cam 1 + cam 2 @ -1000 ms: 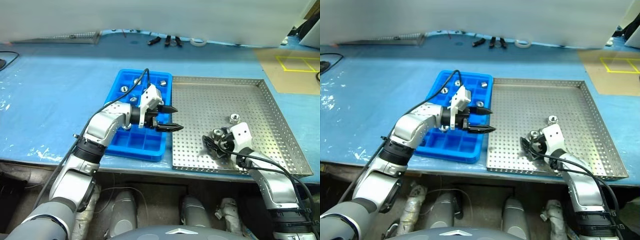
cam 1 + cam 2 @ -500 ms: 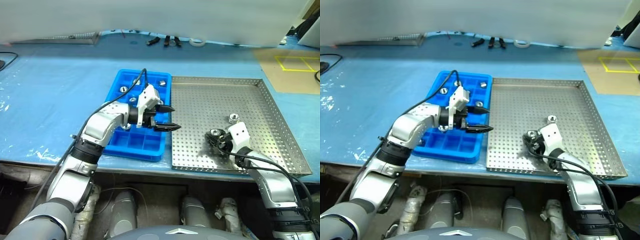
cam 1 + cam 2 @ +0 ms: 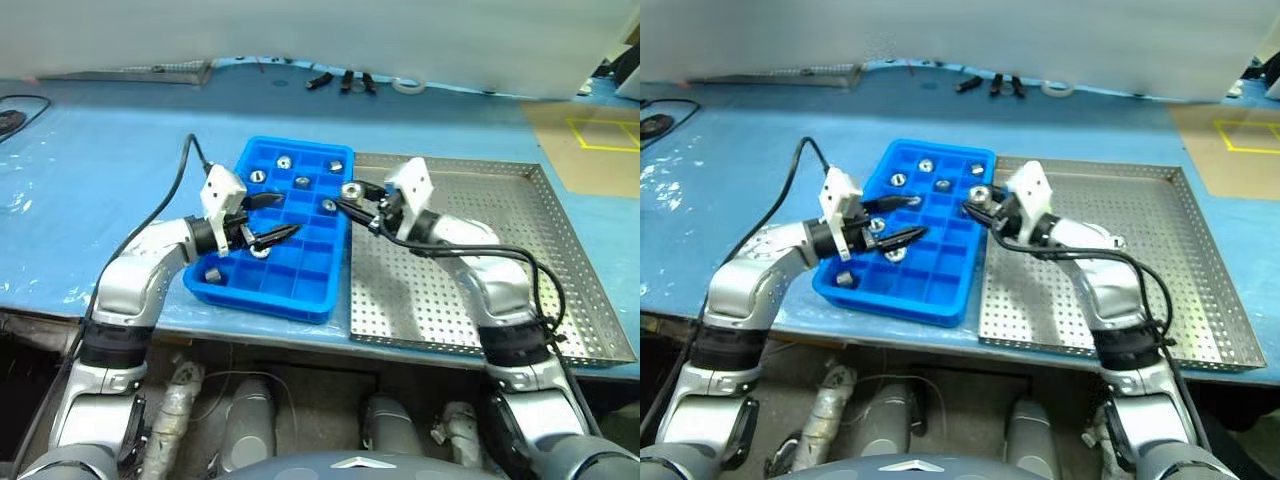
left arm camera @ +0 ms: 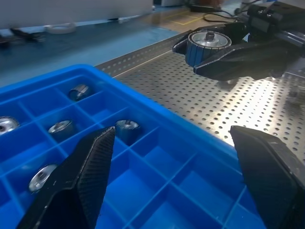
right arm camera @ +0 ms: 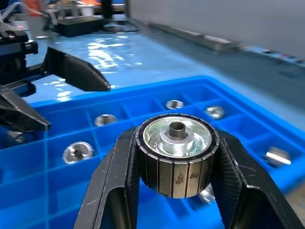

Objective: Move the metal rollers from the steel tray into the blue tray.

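My right gripper (image 3: pixel 350 197) is shut on one of the metal rollers (image 5: pixel 176 151), a ribbed silver cylinder with a centre hole. It holds the roller in the air over the right edge of the blue tray (image 3: pixel 265 298), beside the steel tray (image 3: pixel 470 290). Several more rollers (image 3: pixel 302 182) lie in the blue tray's far compartments, and one (image 3: pixel 213 272) sits in a near left compartment. My left gripper (image 3: pixel 286 214) hangs open and empty over the left half of the blue tray. In the left wrist view, the held roller (image 4: pixel 208 40) shows beyond the open fingers (image 4: pixel 95 162).
Black tools (image 3: pixel 340 80) and a white tape roll (image 3: pixel 406 86) lie along the far table edge. A brown board with yellow tape (image 3: pixel 590 135) sits at the far right. A black cable (image 3: pixel 20 105) lies at the far left. The steel tray's perforated floor shows around my right arm, which partly hides a roller still lying there.
My right gripper shut on a roller in the steel tray, lifted it and carried it left to the blue tray's edge. My left gripper swung left over the blue tray. The view shifted.
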